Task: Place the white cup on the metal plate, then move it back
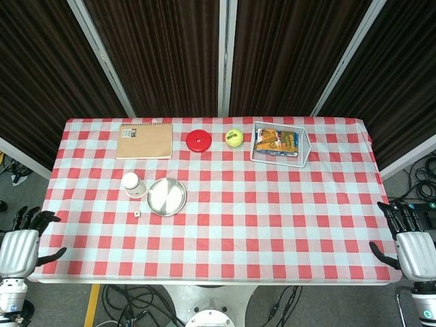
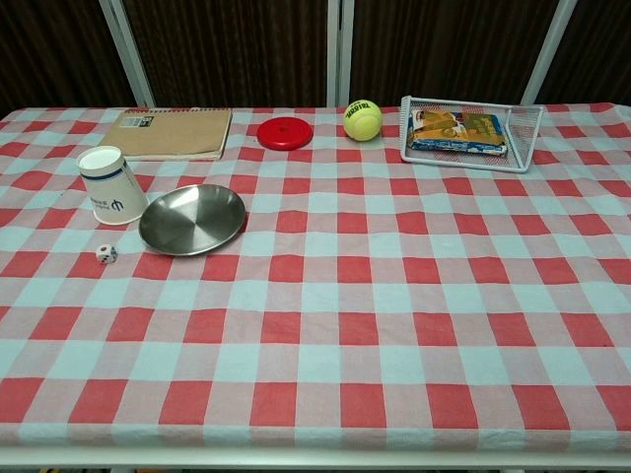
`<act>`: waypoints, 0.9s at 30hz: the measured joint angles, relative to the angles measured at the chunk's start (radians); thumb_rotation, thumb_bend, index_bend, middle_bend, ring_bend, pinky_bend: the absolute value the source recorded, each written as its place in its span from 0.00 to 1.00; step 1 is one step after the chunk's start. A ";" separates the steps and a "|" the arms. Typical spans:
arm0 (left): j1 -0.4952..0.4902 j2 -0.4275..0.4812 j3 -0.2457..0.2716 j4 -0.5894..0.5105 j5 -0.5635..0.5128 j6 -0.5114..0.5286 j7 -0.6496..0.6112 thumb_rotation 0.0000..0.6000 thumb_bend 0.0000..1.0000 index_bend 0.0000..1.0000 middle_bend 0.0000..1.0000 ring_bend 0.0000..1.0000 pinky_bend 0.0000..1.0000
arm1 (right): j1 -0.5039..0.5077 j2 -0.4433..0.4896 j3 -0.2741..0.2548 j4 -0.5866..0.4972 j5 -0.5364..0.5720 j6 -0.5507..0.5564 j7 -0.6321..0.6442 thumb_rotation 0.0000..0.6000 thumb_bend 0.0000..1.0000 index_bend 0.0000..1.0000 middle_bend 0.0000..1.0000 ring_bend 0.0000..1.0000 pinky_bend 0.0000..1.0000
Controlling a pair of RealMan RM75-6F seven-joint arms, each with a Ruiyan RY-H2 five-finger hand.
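Observation:
The white cup (image 1: 133, 184) (image 2: 108, 184) stands upside down on the checked cloth, just left of the round metal plate (image 1: 167, 196) (image 2: 191, 219), close to its rim. Nothing lies on the plate. My left hand (image 1: 22, 245) hangs off the table's front left corner with fingers spread, holding nothing. My right hand (image 1: 407, 242) is off the front right corner, also spread and empty. Neither hand shows in the chest view.
A small white die (image 1: 137, 214) (image 2: 105, 253) lies in front of the cup. At the back stand a brown notebook (image 1: 144, 140), a red disc (image 1: 199, 140), a yellow tennis ball (image 1: 234, 137) and a white wire basket (image 1: 302, 155) with packets.

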 measured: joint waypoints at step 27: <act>-0.217 -0.025 -0.080 0.007 -0.026 -0.279 -0.049 1.00 0.13 0.38 0.59 0.55 0.49 | 0.010 0.073 0.019 -0.090 0.001 0.009 -0.093 1.00 0.22 0.00 0.14 0.00 0.06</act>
